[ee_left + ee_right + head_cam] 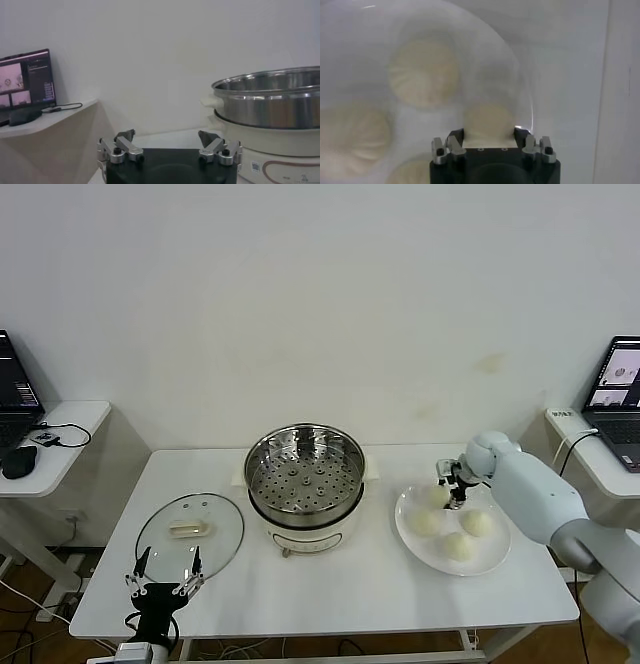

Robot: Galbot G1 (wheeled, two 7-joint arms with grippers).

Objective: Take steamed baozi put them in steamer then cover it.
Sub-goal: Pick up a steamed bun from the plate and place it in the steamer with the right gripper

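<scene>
- Your right claw is down at the far left of the white plate, fingers spread either side of the far-left baozi. The wrist view has that bun sitting between the fingertips; they're pressing it now.
- Three more baozi lie on the plate: one on the left, one on the right, one nearest you. All four are on the plate, none in the steamer.
- The steamer stands mid-bench, well left of the plate, its steel basket uncovered with the perforated floor showing, on its cream base.
- The glass lid lies flat on the bench's left side, handle up.
- Your left claw hangs at the near-left edge of the bench, just this side of the lid, wide open and holding nothing.
- The bench is plain white against a bare white wall.
- Side shelves flank you: a laptop with a mouse on the left, another laptop on the right.
</scene>
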